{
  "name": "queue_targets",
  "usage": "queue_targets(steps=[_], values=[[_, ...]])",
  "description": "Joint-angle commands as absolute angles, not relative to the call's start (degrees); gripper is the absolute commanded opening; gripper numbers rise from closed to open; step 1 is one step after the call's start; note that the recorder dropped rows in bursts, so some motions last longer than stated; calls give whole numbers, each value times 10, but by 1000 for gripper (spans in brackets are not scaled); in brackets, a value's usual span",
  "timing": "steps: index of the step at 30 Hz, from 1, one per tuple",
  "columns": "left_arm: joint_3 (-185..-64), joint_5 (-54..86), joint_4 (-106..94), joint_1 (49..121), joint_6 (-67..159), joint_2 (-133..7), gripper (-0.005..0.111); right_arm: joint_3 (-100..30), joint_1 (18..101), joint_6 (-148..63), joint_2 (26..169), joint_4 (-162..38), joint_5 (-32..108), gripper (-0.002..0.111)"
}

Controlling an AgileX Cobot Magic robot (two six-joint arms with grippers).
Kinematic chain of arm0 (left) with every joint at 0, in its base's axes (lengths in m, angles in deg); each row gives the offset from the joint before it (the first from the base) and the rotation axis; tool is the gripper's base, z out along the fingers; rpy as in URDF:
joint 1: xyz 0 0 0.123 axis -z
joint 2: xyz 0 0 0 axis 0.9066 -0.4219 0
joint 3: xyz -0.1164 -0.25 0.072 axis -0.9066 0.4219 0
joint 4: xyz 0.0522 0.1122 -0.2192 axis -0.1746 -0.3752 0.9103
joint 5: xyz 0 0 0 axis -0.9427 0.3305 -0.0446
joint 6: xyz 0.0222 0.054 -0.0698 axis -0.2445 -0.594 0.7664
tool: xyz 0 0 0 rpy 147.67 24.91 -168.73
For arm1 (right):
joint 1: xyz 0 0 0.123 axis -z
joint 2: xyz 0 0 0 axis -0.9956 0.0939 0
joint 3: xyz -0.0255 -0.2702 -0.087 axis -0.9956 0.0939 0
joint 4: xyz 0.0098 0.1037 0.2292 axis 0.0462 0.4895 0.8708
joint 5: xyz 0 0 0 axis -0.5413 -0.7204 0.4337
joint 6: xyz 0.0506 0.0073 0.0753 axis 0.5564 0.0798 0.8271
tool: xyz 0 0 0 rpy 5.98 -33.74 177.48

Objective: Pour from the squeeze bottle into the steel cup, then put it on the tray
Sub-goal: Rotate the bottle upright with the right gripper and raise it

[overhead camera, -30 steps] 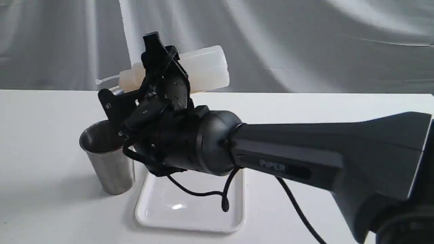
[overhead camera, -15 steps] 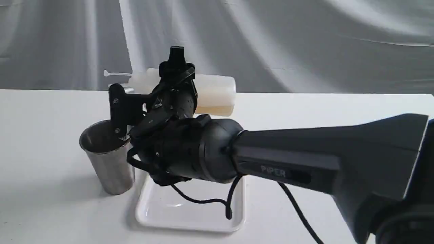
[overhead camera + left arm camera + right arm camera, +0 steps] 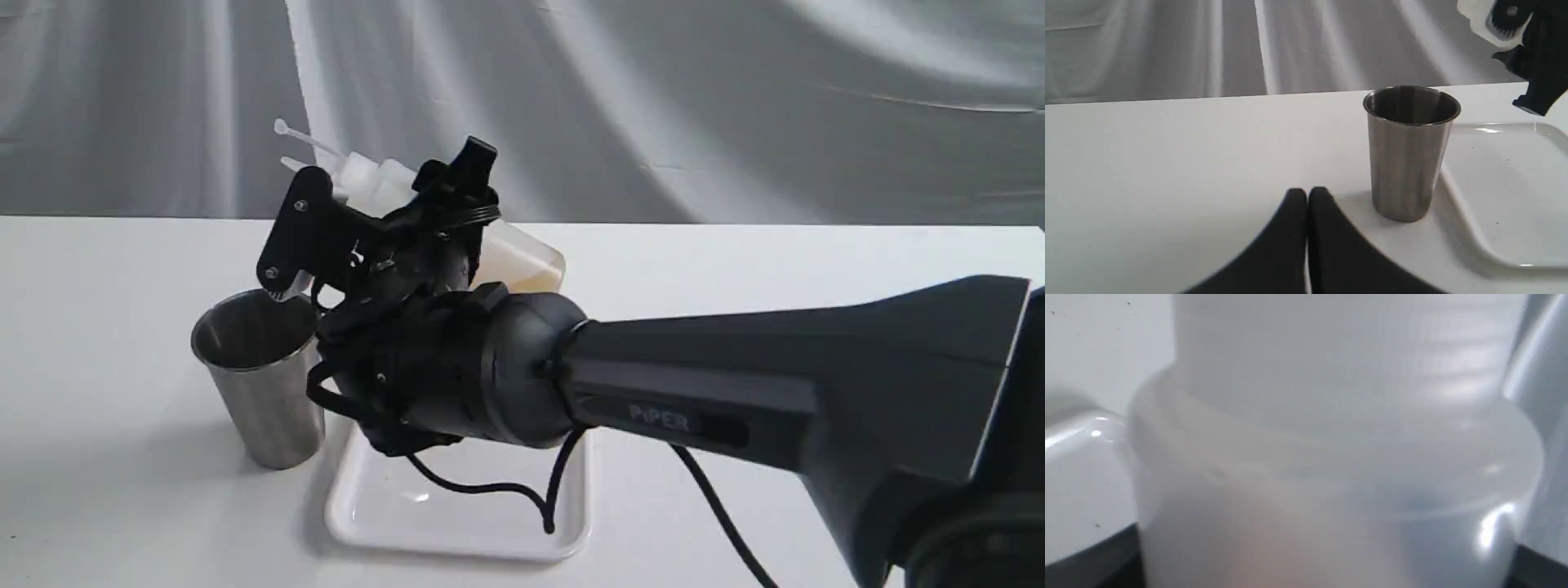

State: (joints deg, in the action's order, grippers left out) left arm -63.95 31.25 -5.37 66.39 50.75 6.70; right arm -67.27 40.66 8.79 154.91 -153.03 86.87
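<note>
Between the right claw's (image 3: 384, 204) fingers sits the bottle (image 3: 518, 255), clamped round its middle in the air and tilted, nozzle up, base down toward the wrist. Just below that claw's lower fingertip the cup (image 3: 261, 384) stands upright on the table (image 3: 106, 343), right beside the tray (image 3: 457, 527) under the wrist. Left claw (image 3: 1306, 196) is pressed together on nothing, cup a little ahead of it.

The right tool (image 3: 381, 206) has tipped the squeeze bottle (image 3: 519, 255) nozzle-up.
</note>
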Motion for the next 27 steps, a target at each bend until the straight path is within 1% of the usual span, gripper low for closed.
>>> queue_targets(steps=[1,5,10,21,27], values=[[-637,308,-53,663,510,68,0,-674,406,152,1536,-1531,885,0],[-637,308,-53,663,511,68,0,-670,406,273,1515,-1504,890,0],[-637,308,-53,663,511,68,0,-639,406,357,1466,-1503,887,0],[-637,308,-53,663,509,68,0,-484,406,583,1308,-1568,847,0],[-637,308,-53,663,509,68,0,-426,406,609,1228,-1572,813,0]])
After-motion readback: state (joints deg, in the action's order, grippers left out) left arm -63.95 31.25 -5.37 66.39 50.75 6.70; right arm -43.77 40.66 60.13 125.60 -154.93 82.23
